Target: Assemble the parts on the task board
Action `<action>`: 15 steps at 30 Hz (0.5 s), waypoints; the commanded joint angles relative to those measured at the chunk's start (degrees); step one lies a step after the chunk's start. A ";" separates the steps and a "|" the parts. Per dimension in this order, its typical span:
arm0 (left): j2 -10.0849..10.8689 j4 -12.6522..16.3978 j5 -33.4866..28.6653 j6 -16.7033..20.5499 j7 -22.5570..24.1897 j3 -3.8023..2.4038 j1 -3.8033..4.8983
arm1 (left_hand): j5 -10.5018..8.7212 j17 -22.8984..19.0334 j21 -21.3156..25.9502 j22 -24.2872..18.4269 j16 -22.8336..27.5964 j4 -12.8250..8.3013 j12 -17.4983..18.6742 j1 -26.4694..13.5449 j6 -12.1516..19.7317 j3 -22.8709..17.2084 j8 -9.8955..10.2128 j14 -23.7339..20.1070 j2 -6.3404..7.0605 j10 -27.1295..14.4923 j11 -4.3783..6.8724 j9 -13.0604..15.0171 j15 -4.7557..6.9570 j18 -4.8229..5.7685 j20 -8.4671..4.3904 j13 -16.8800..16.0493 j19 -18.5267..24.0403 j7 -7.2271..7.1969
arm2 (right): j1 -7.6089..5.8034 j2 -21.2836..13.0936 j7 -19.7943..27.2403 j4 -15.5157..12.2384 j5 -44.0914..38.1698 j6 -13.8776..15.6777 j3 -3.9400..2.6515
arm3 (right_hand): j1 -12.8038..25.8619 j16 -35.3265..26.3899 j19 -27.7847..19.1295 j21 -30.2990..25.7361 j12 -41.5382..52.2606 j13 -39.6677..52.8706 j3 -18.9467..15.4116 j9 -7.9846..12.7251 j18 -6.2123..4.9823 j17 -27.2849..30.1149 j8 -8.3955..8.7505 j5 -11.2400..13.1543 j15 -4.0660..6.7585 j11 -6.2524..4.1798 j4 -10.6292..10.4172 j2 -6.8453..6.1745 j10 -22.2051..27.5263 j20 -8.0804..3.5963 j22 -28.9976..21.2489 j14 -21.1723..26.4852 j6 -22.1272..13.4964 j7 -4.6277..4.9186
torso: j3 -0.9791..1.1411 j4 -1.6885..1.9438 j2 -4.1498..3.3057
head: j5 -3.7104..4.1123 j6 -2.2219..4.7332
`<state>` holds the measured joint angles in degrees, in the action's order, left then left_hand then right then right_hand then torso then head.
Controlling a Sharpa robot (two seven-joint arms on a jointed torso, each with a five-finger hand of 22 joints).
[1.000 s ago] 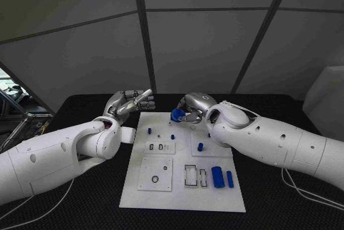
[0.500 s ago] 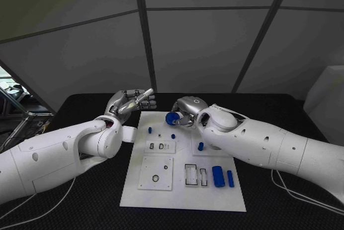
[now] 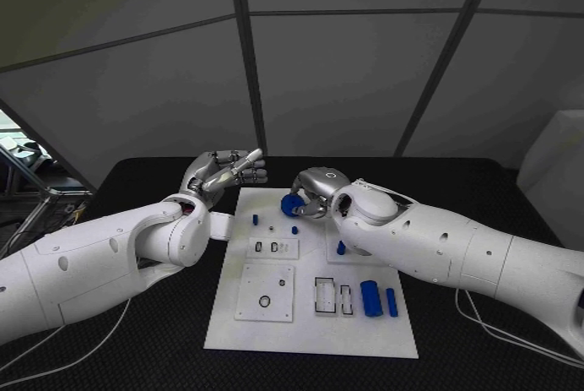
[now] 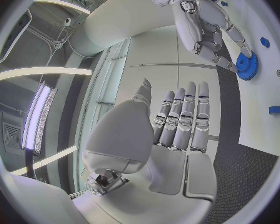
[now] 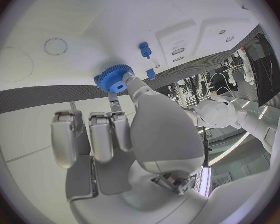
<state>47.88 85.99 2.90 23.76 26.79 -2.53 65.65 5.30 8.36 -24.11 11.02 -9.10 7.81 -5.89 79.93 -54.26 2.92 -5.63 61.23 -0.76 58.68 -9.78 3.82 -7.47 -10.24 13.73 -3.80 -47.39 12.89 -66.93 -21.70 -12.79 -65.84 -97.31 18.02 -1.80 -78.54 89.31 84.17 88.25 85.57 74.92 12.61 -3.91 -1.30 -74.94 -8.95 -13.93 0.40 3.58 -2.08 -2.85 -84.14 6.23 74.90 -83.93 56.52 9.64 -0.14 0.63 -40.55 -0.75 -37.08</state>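
Blue toothed plastic gear (image 3: 292,204) pinched in right hand (image 3: 319,188) over white task board's (image 3: 311,336) far edge | left hand (image 3: 219,175) empty, fingers straight, beside board

Hidden and unreadable parts around the task board

In the head view the right arm (image 3: 438,239) covers the right edge of the task board (image 3: 310,336) and part of the raised plate beside it, and the right hand (image 3: 314,191) hides a small part of the blue gear (image 3: 292,204) it holds. Whether the gear touches the board cannot be told. The small blue pegs (image 3: 256,219) and the slots near them are too small to read. The left wrist view cuts the board (image 4: 264,134) off at the circle's rim.
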 commanded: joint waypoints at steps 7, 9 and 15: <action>-0.10 -0.08 0.45 -0.65 0.14 -0.07 0.10 | -0.09 0.06 -0.26 0.03 0.21 -0.32 0.21 0.18 -0.13 -0.13 0.21 0.11 -0.20 -0.05 -0.35 -0.05 -0.07 -0.17 0.15 0.04 0.30 0.18 | -0.08 1.10 1.43 1.26 -0.47 -2.22 0.03 | 2.00 0.21 2.86 0.20 -1.01 9.58 0.44 0.13 0.41 -13.70 1.24 0.57 -0.20 0.20 -0.45 -0.96 -1.73 -0.07 11.41 -5.77 0.65 -0.97 | 0.02 -0.06 0.03 | -0.01 -0.35; -0.07 -0.08 0.45 -0.63 0.14 -0.07 0.11 | -0.09 0.06 -0.26 0.03 0.21 -0.32 0.21 0.18 -0.13 -0.13 0.21 0.11 -0.20 -0.05 -0.35 -0.05 -0.07 -0.17 0.15 0.04 0.30 0.18 | -0.08 1.34 1.71 1.62 -0.27 -2.74 0.04 | 2.95 0.23 2.83 0.18 -1.59 9.03 0.09 0.31 0.41 -13.78 2.51 0.71 -0.54 0.65 -0.82 -1.61 -1.27 0.15 11.39 -5.79 -1.15 -0.45 | 0.01 -0.07 0.03 | -0.04 -0.46; 0.03 -0.05 0.45 -0.75 0.00 -0.07 0.12 | -0.09 0.06 -0.26 0.03 0.21 -0.32 0.21 0.18 -0.13 -0.13 0.21 0.11 -0.20 -0.05 -0.35 -0.05 -0.07 -0.17 0.15 0.04 0.30 0.18 | -0.09 1.80 2.12 2.53 0.29 -3.96 0.06 | 5.84 0.38 2.81 0.15 -2.38 8.26 -1.89 0.29 0.39 -14.19 5.54 1.33 -1.32 1.41 -2.33 -2.79 -0.61 1.00 11.38 -5.88 -7.08 0.23 | 0.03 -0.01 0.04 | -0.15 -0.52</action>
<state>47.90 85.87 2.98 23.73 26.71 -2.53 65.67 5.30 8.36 -24.11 11.02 -9.10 7.81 -5.89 79.93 -54.26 2.92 -5.64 61.23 -0.76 58.68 -9.78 3.82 -7.47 -10.23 13.73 -3.80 -47.38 12.89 -66.93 -19.98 -11.72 -63.43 -97.27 15.81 -1.75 -73.08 89.31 84.06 88.25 83.36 74.92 11.08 -3.68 -1.31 -74.93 -3.60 -12.81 -0.43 4.52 -4.49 -5.40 -84.04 6.77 74.90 -83.94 49.87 9.82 -0.12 0.56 -40.53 -0.83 -37.55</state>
